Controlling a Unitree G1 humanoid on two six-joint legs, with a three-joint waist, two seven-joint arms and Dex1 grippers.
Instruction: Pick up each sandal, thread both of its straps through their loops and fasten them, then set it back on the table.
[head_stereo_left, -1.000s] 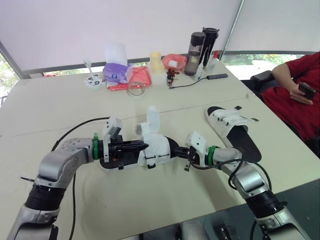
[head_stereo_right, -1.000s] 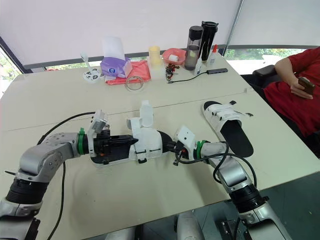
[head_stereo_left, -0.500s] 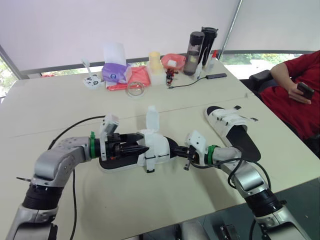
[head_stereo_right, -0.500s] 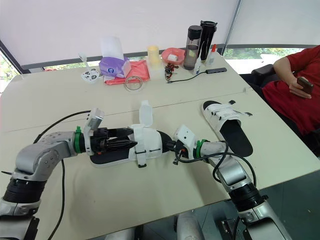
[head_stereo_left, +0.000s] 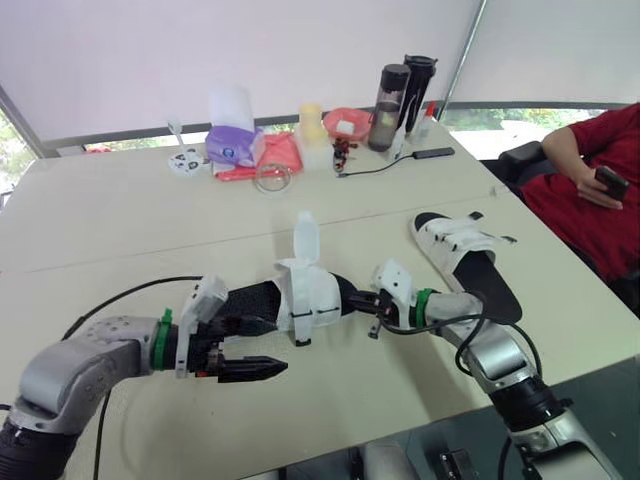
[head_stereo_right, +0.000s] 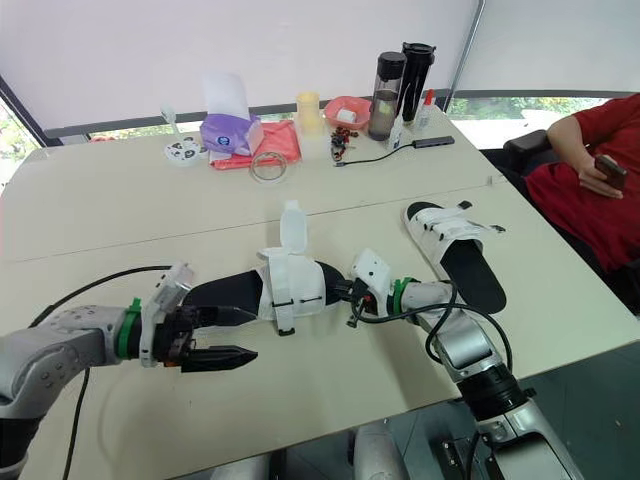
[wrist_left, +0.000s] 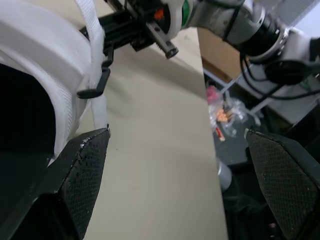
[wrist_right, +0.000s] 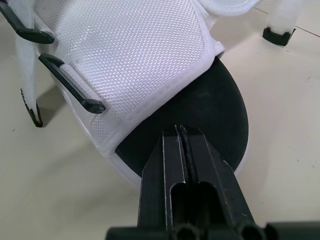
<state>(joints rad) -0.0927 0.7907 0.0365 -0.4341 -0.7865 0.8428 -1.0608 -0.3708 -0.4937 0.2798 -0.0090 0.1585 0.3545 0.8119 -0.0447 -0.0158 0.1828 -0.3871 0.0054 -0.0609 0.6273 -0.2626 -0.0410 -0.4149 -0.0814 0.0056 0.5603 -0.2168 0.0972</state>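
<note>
Right claw (wrist_right: 182, 132) pinches the near sandal (head_stereo_left: 305, 292) by its toe sole, on the desk (head_stereo_left: 120, 210); left claw (head_stereo_left: 280, 345) gapes wide at its seven o'clock. Likely light, with a stiff sole and floppy straps: grip strap tips.

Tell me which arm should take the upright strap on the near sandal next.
Left. The right gripper is shut on the toe of the sandal, steadying it. The left gripper is open and free beside the heel, so it is probably better placed to reach the upright strap.
</note>
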